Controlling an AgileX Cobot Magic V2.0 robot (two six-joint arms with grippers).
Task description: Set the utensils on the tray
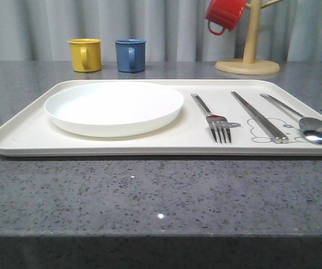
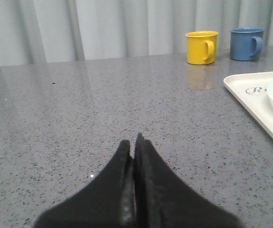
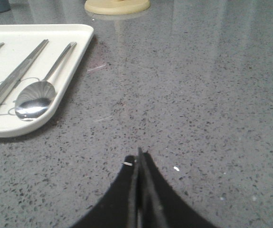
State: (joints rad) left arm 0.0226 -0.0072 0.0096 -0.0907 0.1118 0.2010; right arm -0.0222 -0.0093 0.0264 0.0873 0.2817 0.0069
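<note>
**Cutlery lying on the cream tray, both jaws closed over bare stone**

The slim shiny silver metal fork (image 1: 217, 120), the pair of straight silver chopsticks (image 1: 259, 116) and the oval-bowled silver spoon (image 1: 303, 122) lie side by side on the right half of the large flat cream rectangular tray (image 1: 21, 137), their handles pointing far and their working ends near. The fork is leftmost, the chopsticks are in the middle over a drawn grey outline, and the spoon is nearest the tray's right rim. A round white plate (image 1: 114, 107) sits on the tray's left half.

The left gripper (image 2: 135, 142) has its black jaws pressed together and holds nothing; it sits low over the speckled grey stone tabletop (image 1: 161, 196), left of the tray. The right gripper (image 3: 139, 154) is likewise closed and empty, low over the tabletop right of the tray.

Far behind the tray stand a yellow mug (image 1: 85, 54) and a blue mug (image 1: 130, 55), and a red mug (image 1: 224, 14) hangs on a wooden mug stand (image 1: 248, 56).
</note>
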